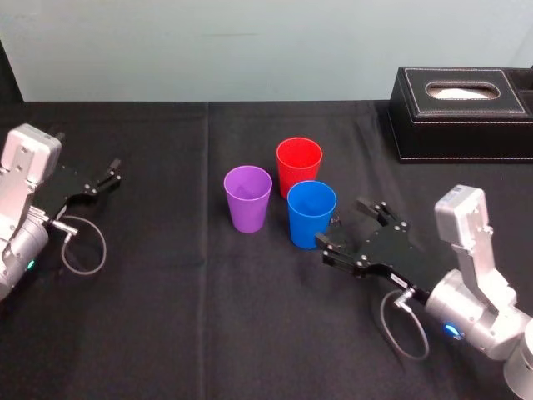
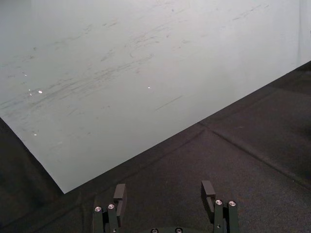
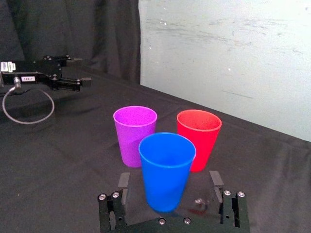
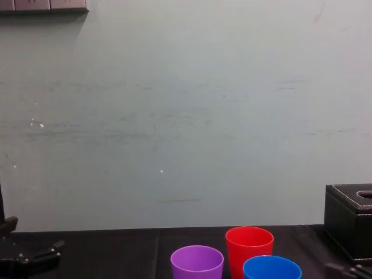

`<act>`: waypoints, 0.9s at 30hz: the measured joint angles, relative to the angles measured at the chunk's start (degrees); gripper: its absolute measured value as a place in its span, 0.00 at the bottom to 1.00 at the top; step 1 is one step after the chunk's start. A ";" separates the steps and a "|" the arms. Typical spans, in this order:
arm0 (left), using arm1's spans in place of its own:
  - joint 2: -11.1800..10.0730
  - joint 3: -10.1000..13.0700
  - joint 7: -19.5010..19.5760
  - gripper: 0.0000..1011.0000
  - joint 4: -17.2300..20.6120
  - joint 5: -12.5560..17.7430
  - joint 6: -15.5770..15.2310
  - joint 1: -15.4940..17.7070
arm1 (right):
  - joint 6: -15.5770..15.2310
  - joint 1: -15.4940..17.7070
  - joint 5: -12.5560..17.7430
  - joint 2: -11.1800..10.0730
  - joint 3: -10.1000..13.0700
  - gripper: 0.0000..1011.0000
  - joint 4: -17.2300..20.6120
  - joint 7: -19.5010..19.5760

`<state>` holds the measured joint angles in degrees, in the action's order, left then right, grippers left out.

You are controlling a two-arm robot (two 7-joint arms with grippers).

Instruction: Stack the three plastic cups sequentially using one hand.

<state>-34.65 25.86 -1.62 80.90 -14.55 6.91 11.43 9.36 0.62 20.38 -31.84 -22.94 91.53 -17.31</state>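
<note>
Cups stand upright, mouths up, near the middle of the worktop [image 1: 208,333]: the purple cup [image 1: 247,197] to the left, the red cup [image 1: 299,165] farther back, and the blue cup [image 1: 311,212] nearest the robot. All three stand apart, none yet nested, though the blue cup and red cup are close together.

The right pincer [image 1: 346,227] reaches in low from the right, spread wide and holding nothing. In the right wrist view the blue cup [image 3: 166,170] lines up between its fingers [image 3: 124,182], with no contact that I can make out. The left pincer [image 1: 108,177] rests well apart at the worktop's left side, also spread and empty.

Several risks follow from this:
- The finger on the far side has little room beside the red cup, so it may knock that cup as the pincer goes farther in.
- A light, tapered cup may tip or skid if one finger touches before the other.
- A grip taken too low on the smooth wall may slip, and too hard a squeeze may buckle the wall.
- When nesting, an off-centre or tilted lowering would catch rim on rim and topple the cup below.

Count:
- Three cups, one of each colour.
- Two pincers.
- One black box [image 1: 462,112] at the far right.
</note>
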 joint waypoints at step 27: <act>0.00 0.00 0.00 0.99 0.00 0.00 0.00 0.00 | -3.42 -8.13 -2.57 10.10 -0.90 0.99 -9.91 -2.91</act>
<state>-34.64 25.86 -1.62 80.90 -14.55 6.91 11.43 5.94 -7.52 17.81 -21.74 -23.84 81.62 -20.22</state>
